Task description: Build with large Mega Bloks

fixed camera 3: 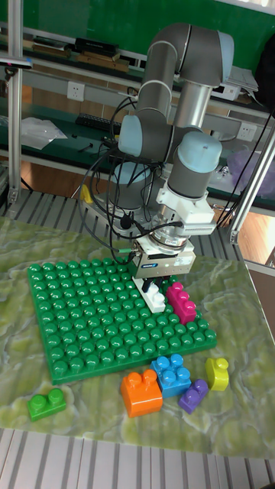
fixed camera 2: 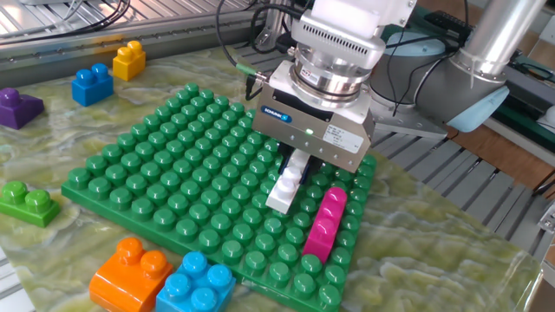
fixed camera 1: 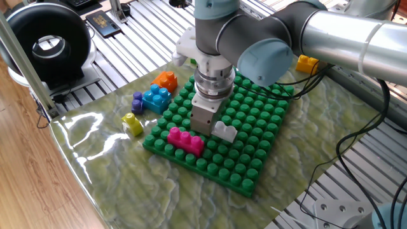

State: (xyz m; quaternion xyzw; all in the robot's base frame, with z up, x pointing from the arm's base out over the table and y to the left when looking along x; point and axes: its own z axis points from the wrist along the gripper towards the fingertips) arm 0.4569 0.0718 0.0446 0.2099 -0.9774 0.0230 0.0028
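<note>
A white-grey Mega Blok (fixed camera 2: 285, 185) (fixed camera 1: 224, 131) (fixed camera 3: 155, 295) stands on the green studded baseplate (fixed camera 2: 156, 173) (fixed camera 1: 254, 121) near one edge. My gripper (fixed camera 2: 299, 165) (fixed camera 3: 156, 284) hangs just above it, its dark fingers closed on the blok's top. In the one fixed view the gripper's body (fixed camera 1: 205, 116) hides the fingers. A magenta blok (fixed camera 2: 325, 224) (fixed camera 1: 185, 140) (fixed camera 3: 182, 301) is pressed onto the plate's edge row right beside the white one.
Off the plate lie an orange blok (fixed camera 2: 130, 273) (fixed camera 1: 167, 80), a light blue one (fixed camera 2: 195, 283) (fixed camera 1: 156, 98), a purple one (fixed camera 1: 137, 102), a yellow one (fixed camera 1: 132, 123) and a small green one (fixed camera 2: 26, 201). Blue (fixed camera 2: 92, 84), yellow (fixed camera 2: 129, 59) and purple (fixed camera 2: 17, 106) bloks sit beyond the far side. Cables trail behind the arm.
</note>
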